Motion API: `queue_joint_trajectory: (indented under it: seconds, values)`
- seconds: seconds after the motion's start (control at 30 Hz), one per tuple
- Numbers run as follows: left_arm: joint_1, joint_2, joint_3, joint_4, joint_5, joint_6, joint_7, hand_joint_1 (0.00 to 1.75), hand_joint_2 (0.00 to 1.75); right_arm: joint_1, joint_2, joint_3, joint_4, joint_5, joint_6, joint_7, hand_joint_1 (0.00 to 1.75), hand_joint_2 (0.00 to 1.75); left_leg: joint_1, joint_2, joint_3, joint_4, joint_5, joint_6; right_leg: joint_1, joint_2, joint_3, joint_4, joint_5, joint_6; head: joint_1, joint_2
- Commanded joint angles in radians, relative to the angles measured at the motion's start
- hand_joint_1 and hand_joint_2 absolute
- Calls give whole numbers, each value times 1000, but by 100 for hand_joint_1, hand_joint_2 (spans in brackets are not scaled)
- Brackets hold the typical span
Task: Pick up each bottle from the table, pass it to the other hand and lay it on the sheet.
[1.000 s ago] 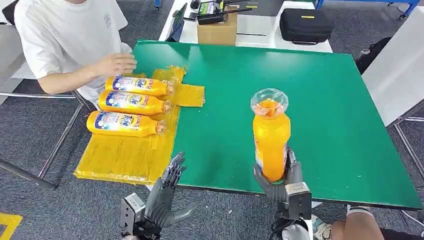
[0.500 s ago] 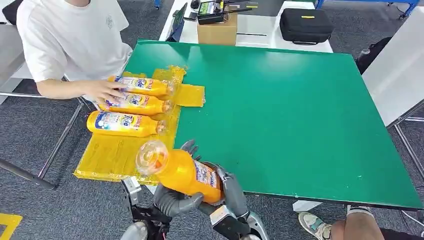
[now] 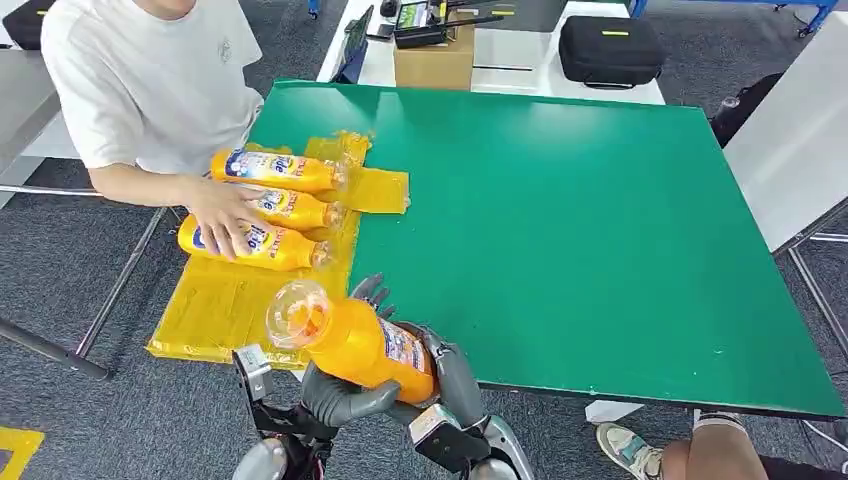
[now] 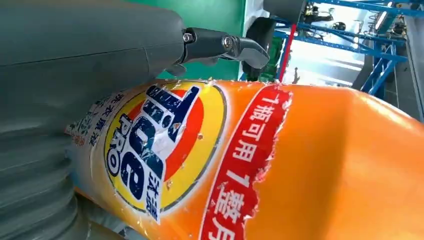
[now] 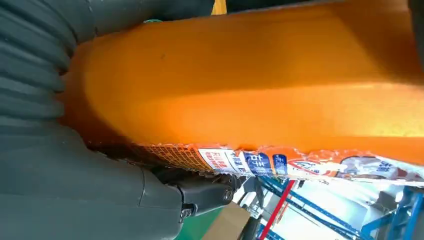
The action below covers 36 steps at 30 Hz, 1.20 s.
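Observation:
An orange detergent bottle [image 3: 360,345] with a clear cap hangs tilted over the table's front edge, cap pointing toward the yellow sheet [image 3: 225,310]. My left hand [image 3: 338,397] cups it from below and my right hand [image 3: 456,380] grips its base end. In the left wrist view the bottle's label [image 4: 165,145] lies against the left hand [image 4: 75,55]. The right wrist view has the bottle's body [image 5: 250,90] pressed against the right hand [image 5: 65,190]. Three more orange bottles [image 3: 280,170] [image 3: 298,209] [image 3: 275,248] lie side by side on the sheet.
A person in a white shirt sits at the left, one hand [image 3: 225,212] resting on the lying bottles. The green table [image 3: 580,210] stretches right. Beyond it stand a cardboard box [image 3: 433,62] and a black case [image 3: 610,48]. A shoe [image 3: 625,450] is near the front right.
My right hand swung the upright bottle leftward and tipped it into my left hand. The person's hand moved from the far bottle onto the nearer two, nudging them.

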Motion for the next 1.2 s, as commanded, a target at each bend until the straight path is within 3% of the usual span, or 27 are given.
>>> queue_joint_trajectory:
  seconds: [0.03,0.07,0.1,0.13,0.17,0.2,0.3,0.33,0.37,0.63,0.77,0.83,0.87,0.93,1.2]
  values:
    - [-55,15,-48,23,-15,-14,5,0,175,-21,-21,42,97,6,15,9,175,175,1,-1,6,-1,-1,-1,1,-3,6,-2,-2,-2,0,0]
    - [-56,14,-48,27,-21,-8,7,19,175,-21,-20,41,98,6,16,10,175,175,0,-1,4,-1,-1,-1,1,-2,5,-1,-1,-1,0,0]
    - [-58,11,-45,45,-4,-26,15,175,175,-22,-19,41,100,6,21,10,175,175,1,-1,6,-1,-1,-1,1,-3,7,-1,-2,-2,0,0]
    - [-58,12,-46,52,2,-38,15,175,175,-24,-19,44,106,9,24,15,175,175,0,-1,4,-1,-1,-1,1,-2,5,-1,-1,-1,0,0]
    - [-58,11,-45,56,8,-46,15,175,175,-24,-19,44,109,10,24,17,127,175,1,-1,6,-1,-2,-1,1,-3,7,-1,-2,-2,0,0]
    - [-57,9,-41,62,30,-61,20,175,175,-25,-16,43,115,20,12,34,10,175,1,-1,5,-1,-1,-1,1,-2,5,-2,-1,-1,0,0]
    - [-55,8,-39,62,32,-62,21,175,175,-25,-14,44,117,22,9,39,10,175,0,-1,4,-2,-1,-1,1,-2,5,-2,-1,-1,0,0]
    - [-52,6,-35,61,53,-74,29,175,175,-23,-9,41,117,27,-2,41,0,175,0,-1,4,-1,-1,-1,0,-2,4,-1,-1,-1,0,0]
    - [-53,8,-34,60,63,-83,39,175,175,-24,-8,43,118,27,0,41,0,0,0,-1,6,-1,-1,-1,1,-2,6,-1,-2,-2,0,0]
    - [-46,7,4,32,8,-21,20,175,175,-14,-1,38,121,18,-46,24,0,0,0,0,5,-1,-1,-1,1,-1,5,-1,-1,-1,0,0]
    - [-64,22,73,4,-186,161,49,175,175,4,-3,26,91,2,-103,-1,0,0,1,0,3,-1,-1,-1,1,-1,4,-1,-1,-1,0,0]
    - [-70,23,83,10,-209,174,58,175,175,10,-6,26,75,-6,-103,-1,0,0,1,0,4,-1,-1,-1,1,-1,4,-1,-1,-2,0,0]
    - [-75,25,103,10,-313,259,82,175,175,18,-10,21,56,-26,-108,-4,0,0,1,0,7,-1,-2,-1,2,-1,7,-1,-2,-3,0,0]
    - [-86,61,122,3,-476,348,101,175,175,31,-16,17,27,-28,-129,-8,0,0,0,0,2,-1,0,-1,0,0,2,-1,0,-1,0,0]
    - [-171,226,261,39,-927,378,157,175,175,48,-45,-24,-20,-35,-121,-21,0,0,0,1,3,-1,0,-1,1,0,2,0,0,-1,0,0]
